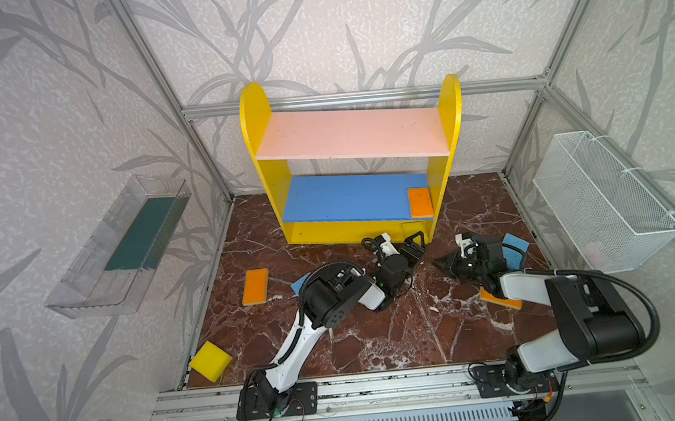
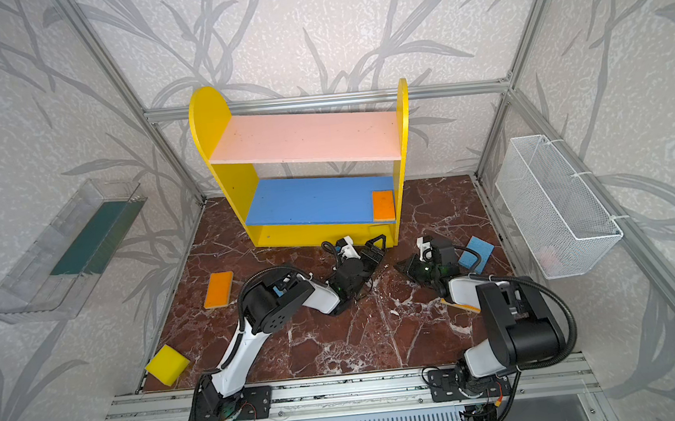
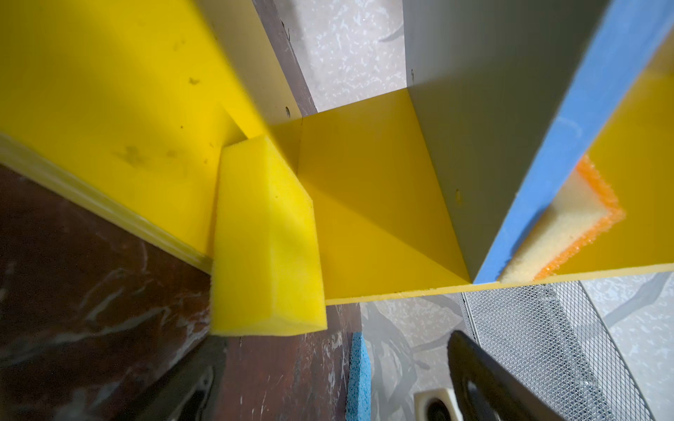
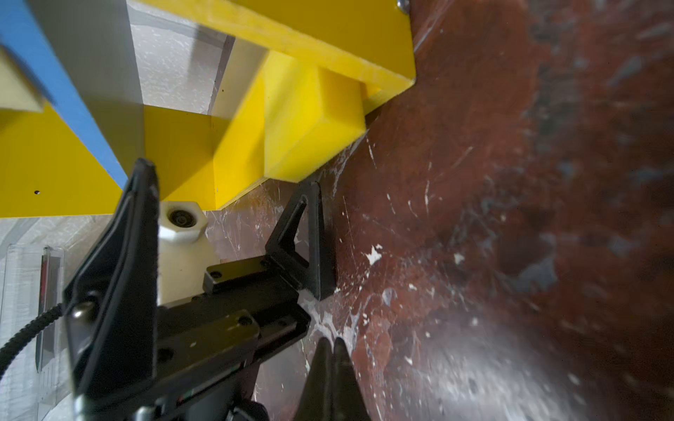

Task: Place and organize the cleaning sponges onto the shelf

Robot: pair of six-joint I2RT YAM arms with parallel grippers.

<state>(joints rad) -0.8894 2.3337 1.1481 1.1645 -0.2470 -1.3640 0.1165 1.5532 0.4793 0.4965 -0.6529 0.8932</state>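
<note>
Status: left pincer (image 1: 414, 245) stands wide open, holds nothing | thick plain yellow foam sponge block (image 3: 266, 237): just ahead of its tips, at foot of small yellow-sided bookcase shelf (image 1: 266, 176) | right pincer (image 4: 333, 350): tips pressed together, empty, beside left pincer | light blue porous foam sponge (image 1: 518, 241): just behind right pincer

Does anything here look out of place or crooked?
Yes: the yellow sponge on the shelf's yellow base juts past the front edge instead of sitting fully inside. The orange sponge above overhangs the blue board too.
</note>
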